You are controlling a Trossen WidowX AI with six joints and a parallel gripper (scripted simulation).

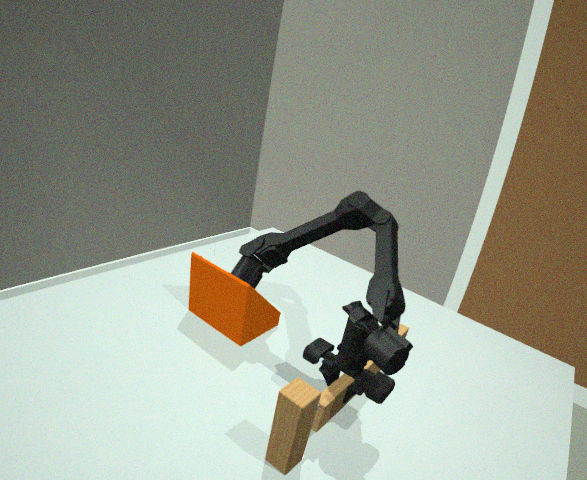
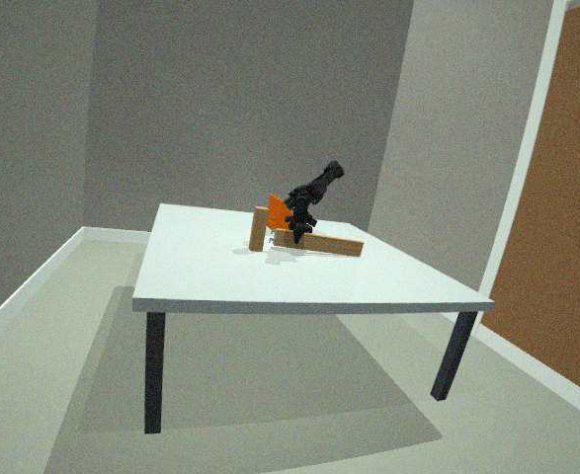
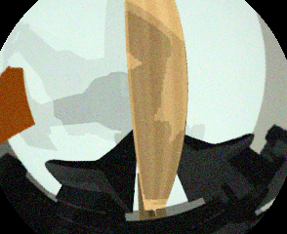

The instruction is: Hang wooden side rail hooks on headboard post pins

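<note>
The wooden side rail (image 1: 333, 401) (image 2: 333, 245) (image 3: 158, 97) slopes, its hook end raised off the table and its far end down on the table. My gripper (image 1: 341, 388) (image 2: 296, 238) (image 3: 149, 131) is shut on the rail, nearer the hook end, one finger on each side. The headboard post (image 1: 287, 431) (image 2: 257, 229) stands upright just beyond the hook end. The small grey steel hooks (image 2: 271, 235) show in the narrow gap between rail and post in the exterior view. The slot and its pins are hidden, so I cannot tell whether the hooks touch the pins.
An orange wedge-shaped block (image 1: 215, 302) (image 2: 278, 214) (image 3: 9, 107) stands by the arm's base, behind the post in the exterior view. The white table (image 1: 102, 382) (image 2: 207, 280) carries everything. The arm arches over from the base to the rail.
</note>
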